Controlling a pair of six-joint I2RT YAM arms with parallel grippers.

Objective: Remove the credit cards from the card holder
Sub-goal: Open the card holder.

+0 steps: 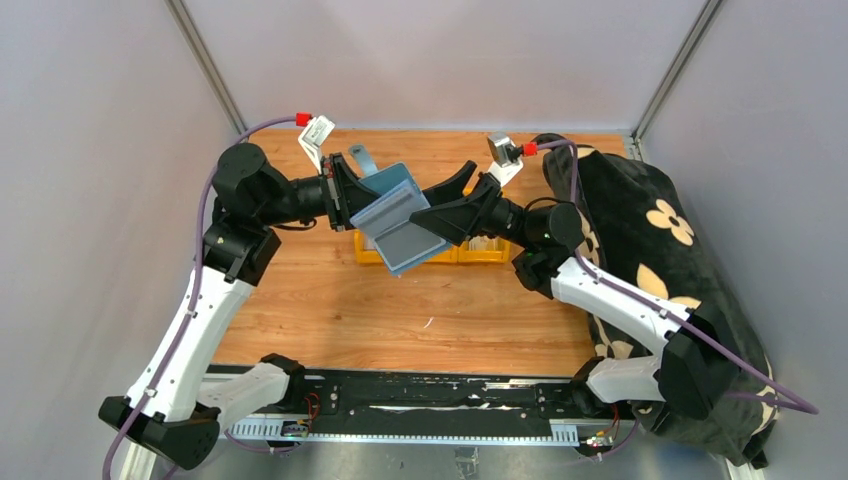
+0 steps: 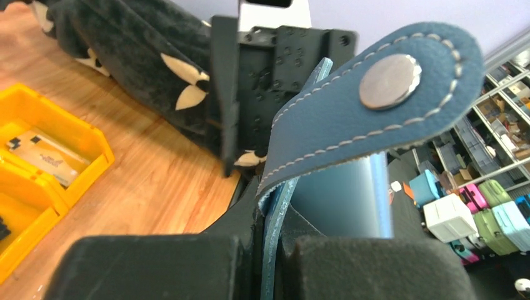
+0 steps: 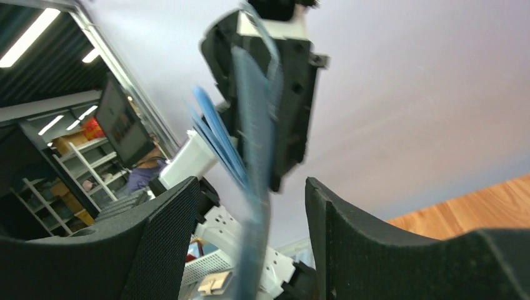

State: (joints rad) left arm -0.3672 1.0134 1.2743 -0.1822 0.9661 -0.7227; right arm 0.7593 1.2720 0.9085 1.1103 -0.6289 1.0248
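Card holder hangs in the air above the yellow bins, clamped near its tab end by the closed left gripper. Its long axis runs far-to-near, with the tab pointing to the far side. Right gripper sits just right of the holder, jaws spread, straddling its free edge. Pale blue slivers fan from that edge. These are probably the holder's inner leaves, but blur prevents certainty.

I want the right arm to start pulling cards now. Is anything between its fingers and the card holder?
Nothing visible does. The left gripper holds the card holder in the air, and the open right gripper has its fingers on either side of the holder's free edge, with only air between.
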